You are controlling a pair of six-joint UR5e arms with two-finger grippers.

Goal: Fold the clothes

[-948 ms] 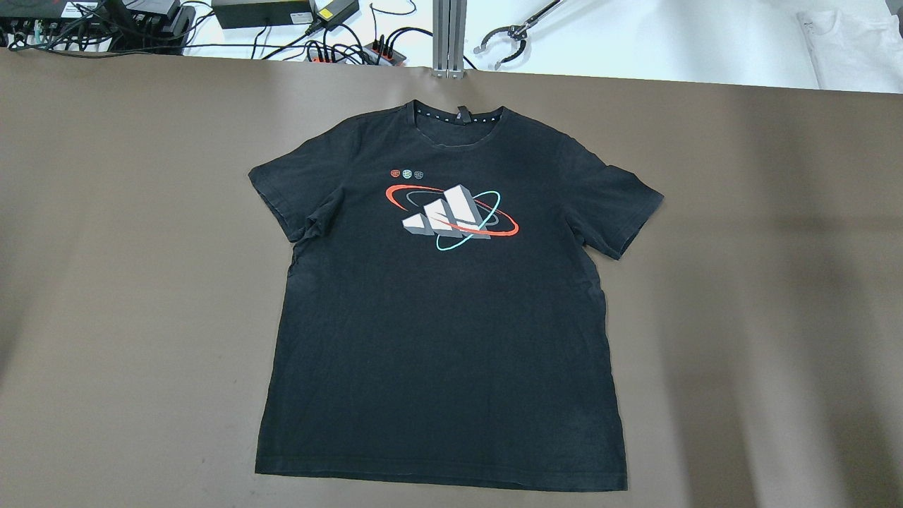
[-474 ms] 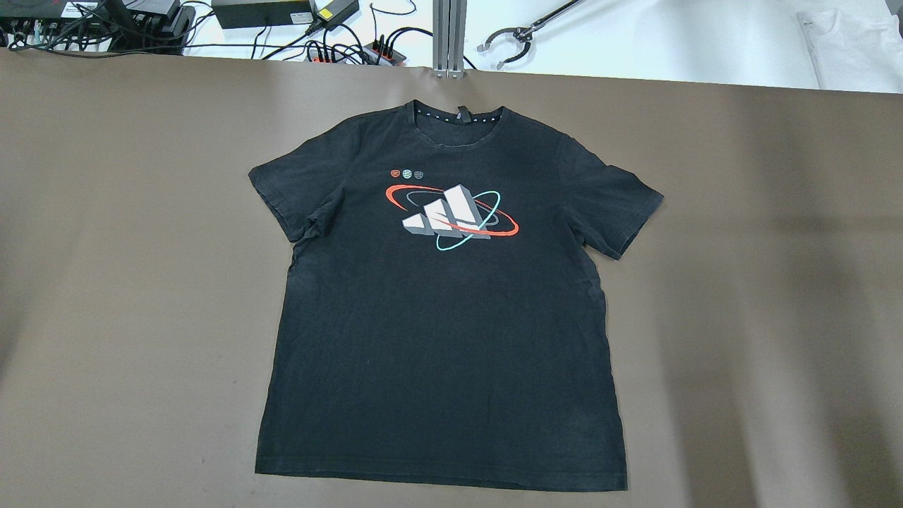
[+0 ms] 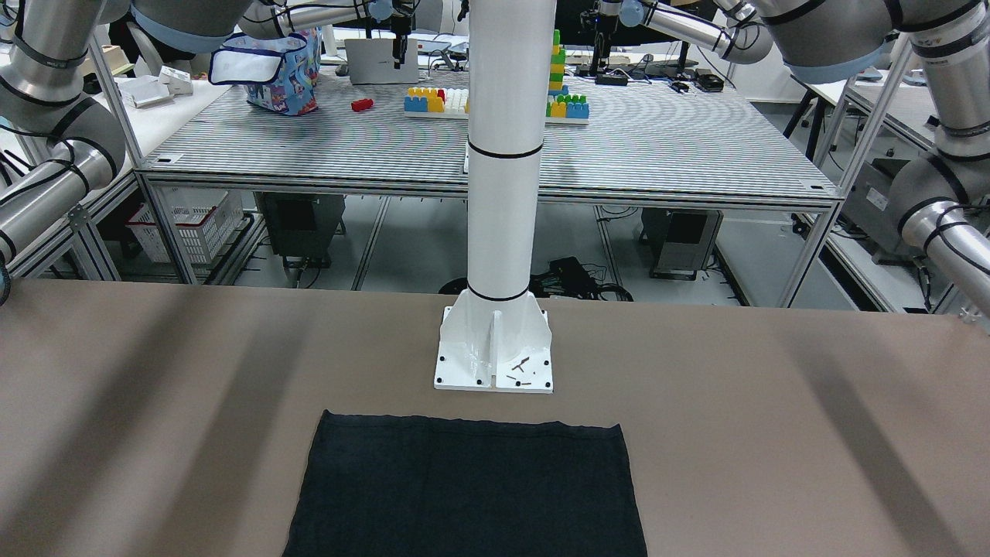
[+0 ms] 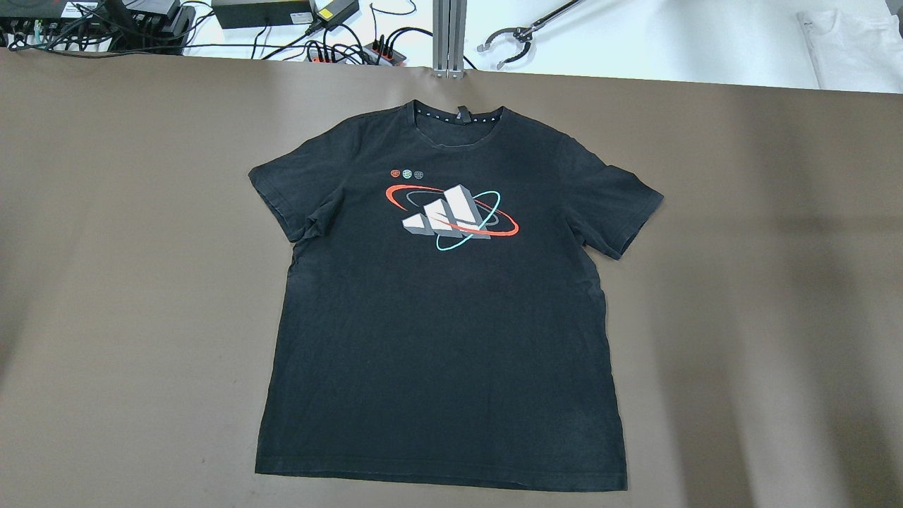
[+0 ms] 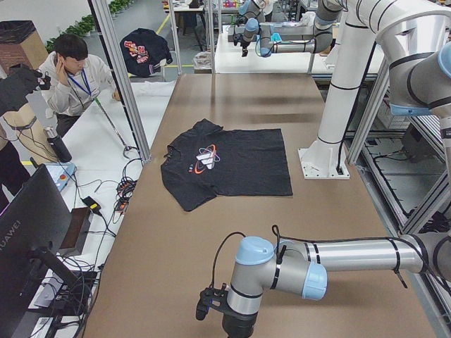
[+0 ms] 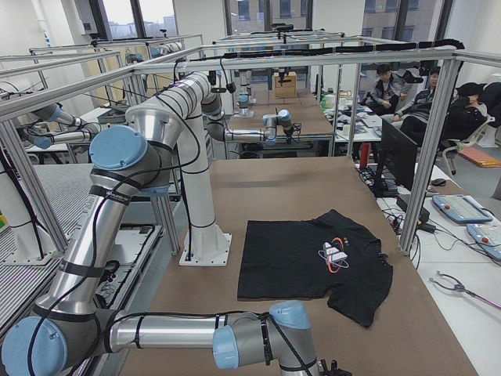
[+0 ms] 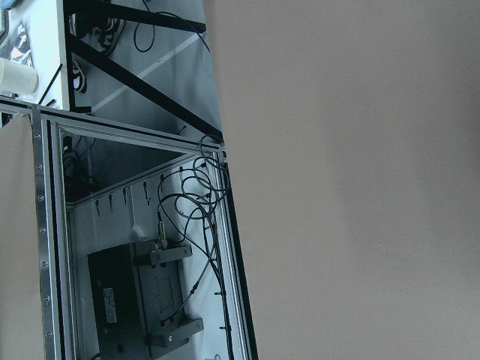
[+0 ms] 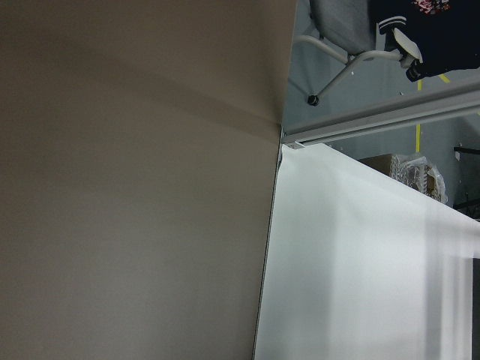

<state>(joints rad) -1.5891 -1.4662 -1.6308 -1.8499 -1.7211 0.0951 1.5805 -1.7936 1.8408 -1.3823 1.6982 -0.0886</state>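
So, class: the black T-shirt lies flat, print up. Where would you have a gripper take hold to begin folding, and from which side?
Probably a sleeve hem, coming in from the side: the T-shirt lies flat, so only edges offer a lip, and each sleeve juts outward with bare table beside it.

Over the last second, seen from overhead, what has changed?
Only the grabber tool on the white bench beyond the table shifted, its rod swinging slightly to the right. The black T-shirt stayed flat and unfolded, untouched.
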